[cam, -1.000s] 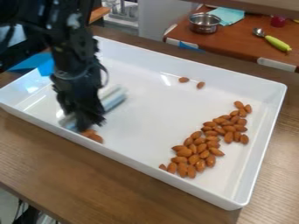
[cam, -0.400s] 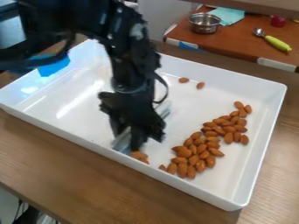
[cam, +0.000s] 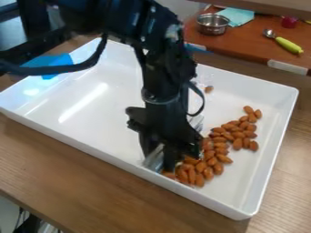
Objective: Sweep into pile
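Observation:
Black gripper (cam: 163, 157) hangs low over the front middle of the white tray (cam: 91, 104), at the left edge of the almond pile (cam: 213, 157). It is shut on a silvery, partly see-through sweeping tool (cam: 155, 159), which shows on both sides of the gripper and is otherwise hidden by it. The pile stretches diagonally from the tray's front wall toward its right side. Some almonds touch the tool or lie partly behind the gripper. A lone almond (cam: 209, 89) lies near the back wall, just right of the arm.
The tray's raised walls surround the work, and it stands on a brown wooden table (cam: 79, 182). Blue tape (cam: 57, 61) is at its back left. On another table behind are a metal pot (cam: 213, 24), a teal cloth (cam: 237, 16) and a spoon with a green handle (cam: 288, 44).
The gripper and tool have moved right along the tray's front side, and the few almonds ahead of them now meet the pile. The arm now covers one of two almonds at the back.

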Robot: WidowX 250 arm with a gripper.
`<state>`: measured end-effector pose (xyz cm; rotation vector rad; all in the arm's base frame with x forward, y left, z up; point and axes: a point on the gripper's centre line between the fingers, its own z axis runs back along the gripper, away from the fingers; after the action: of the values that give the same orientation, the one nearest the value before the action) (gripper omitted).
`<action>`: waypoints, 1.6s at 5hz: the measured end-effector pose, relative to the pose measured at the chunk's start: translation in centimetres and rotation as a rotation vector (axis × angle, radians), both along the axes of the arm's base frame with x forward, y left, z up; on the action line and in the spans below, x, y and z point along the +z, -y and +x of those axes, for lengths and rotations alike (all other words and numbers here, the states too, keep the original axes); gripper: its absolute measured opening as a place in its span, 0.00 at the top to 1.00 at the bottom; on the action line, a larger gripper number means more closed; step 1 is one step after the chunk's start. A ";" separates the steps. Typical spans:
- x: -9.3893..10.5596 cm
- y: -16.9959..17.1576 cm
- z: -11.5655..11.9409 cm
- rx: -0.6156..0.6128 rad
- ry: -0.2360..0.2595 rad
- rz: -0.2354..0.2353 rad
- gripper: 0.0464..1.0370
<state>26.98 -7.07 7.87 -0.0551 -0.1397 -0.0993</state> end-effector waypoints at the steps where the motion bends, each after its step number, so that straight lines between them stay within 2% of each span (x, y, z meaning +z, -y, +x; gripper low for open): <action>1: 1.3 -2.9 1.8 0.071 0.018 -0.005 0.66; 2: 3.8 -8.6 4.6 0.198 0.095 0.002 0.66; 3: 3.7 -12.1 6.6 0.206 0.108 0.030 0.66; 4: 2.1 -15.3 7.9 0.206 0.097 0.087 0.66; 5: 0.9 -15.4 8.8 0.184 0.082 0.109 0.66; 7: 0.2 -12.6 10.7 0.146 0.050 0.077 0.66; 8: 0.5 -10.9 11.2 0.115 0.032 0.032 0.66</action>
<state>38.15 3.79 8.42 -0.0133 -0.1729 0.0120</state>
